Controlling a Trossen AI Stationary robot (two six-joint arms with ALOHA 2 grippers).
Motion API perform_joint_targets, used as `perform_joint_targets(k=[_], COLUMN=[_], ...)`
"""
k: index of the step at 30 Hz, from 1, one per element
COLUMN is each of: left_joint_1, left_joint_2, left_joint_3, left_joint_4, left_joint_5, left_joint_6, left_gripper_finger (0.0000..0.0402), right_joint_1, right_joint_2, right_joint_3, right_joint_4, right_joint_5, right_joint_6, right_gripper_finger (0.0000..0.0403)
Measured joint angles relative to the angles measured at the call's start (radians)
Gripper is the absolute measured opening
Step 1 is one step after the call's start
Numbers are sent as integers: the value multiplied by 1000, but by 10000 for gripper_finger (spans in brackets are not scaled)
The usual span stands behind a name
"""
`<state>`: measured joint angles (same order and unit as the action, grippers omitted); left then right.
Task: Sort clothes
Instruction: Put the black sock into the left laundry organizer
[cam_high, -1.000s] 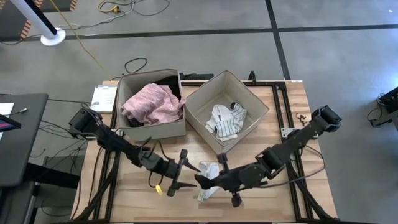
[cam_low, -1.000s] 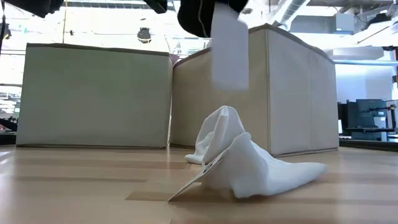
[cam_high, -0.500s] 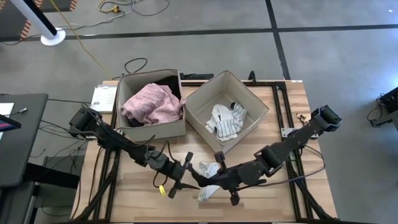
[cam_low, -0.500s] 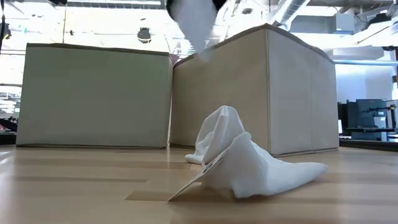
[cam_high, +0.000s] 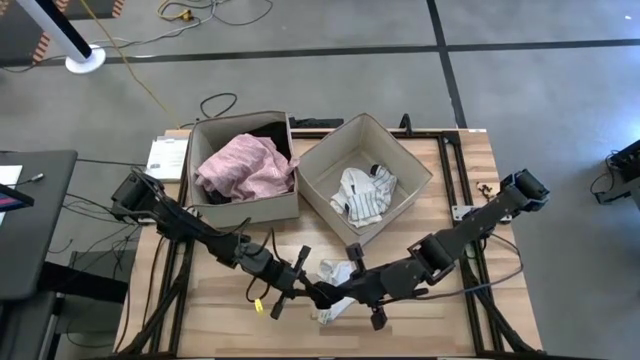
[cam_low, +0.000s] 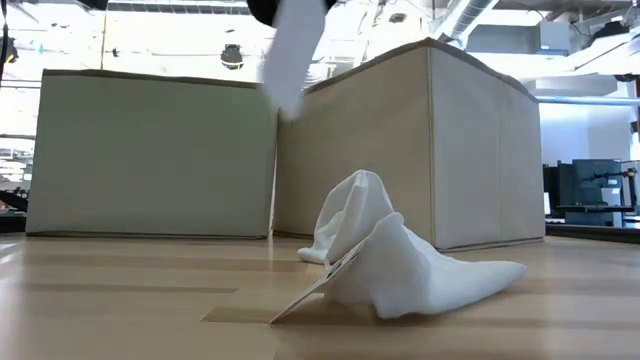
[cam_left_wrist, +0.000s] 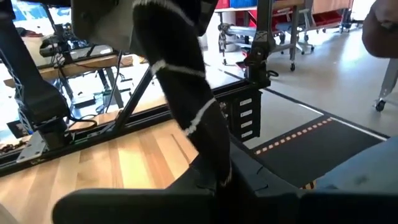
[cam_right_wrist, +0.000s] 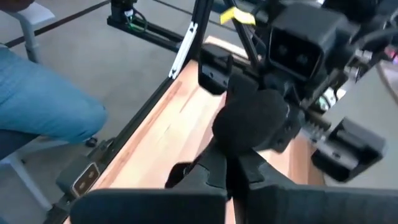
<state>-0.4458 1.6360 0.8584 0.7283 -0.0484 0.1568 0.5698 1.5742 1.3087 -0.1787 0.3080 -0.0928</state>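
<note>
Black sock (cam_left_wrist: 186, 93), held up at the table's six o'clock edge by the clenched right gripper (cam_high: 325, 293), is now also pinched by the left gripper (cam_high: 308, 288), which just snapped shut. Likely a handover toward the boxes (cam_high: 405, 160) at twelve o'clock.

A: In the low view, the hanging white piece (cam_low: 292, 60) runs off the top edge; what holds it is out of frame.

B: And the black sock (cam_left_wrist: 186, 93) in the left wrist view?

A: Its lower end disappears behind dark fingers, and its top is cut off.
</note>
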Motion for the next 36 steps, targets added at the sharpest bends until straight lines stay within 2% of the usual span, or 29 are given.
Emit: perform_joint_targets(k=[4, 7, 14, 20, 23, 31, 36], left_joint_1=[0, 0, 0, -1, 3, 87, 207], left_joint_2=[-13, -47, -208, -374, -443, -593, -679], left_joint_3=[0, 0, 1, 71, 107, 191, 195], left_joint_4=[-23, -76, -283, -590, -722, -1033, -1128], left_joint_5=[-7, -38, -146, -320, -420, -635, -698], left_joint_6=[19, 39, 104, 162, 195, 197, 194], left_gripper_finger=[3, 2, 1, 1, 1, 0, 0], right_joint_1=[9, 23, 56, 59, 58, 66, 67], right_joint_2=[0, 0, 0, 0, 0, 46, 117], right_joint_3=[0, 0, 0, 0, -11, -28, -29], right_joint_4=[-38, -50, -99, -186, -206, -247, -247], right_joint_5=[2, 44, 111, 112, 114, 114, 114], right_joint_6=[48, 74, 108, 210, 264, 355, 373], right_gripper_finger=[13, 28, 115, 198, 225, 236, 231])
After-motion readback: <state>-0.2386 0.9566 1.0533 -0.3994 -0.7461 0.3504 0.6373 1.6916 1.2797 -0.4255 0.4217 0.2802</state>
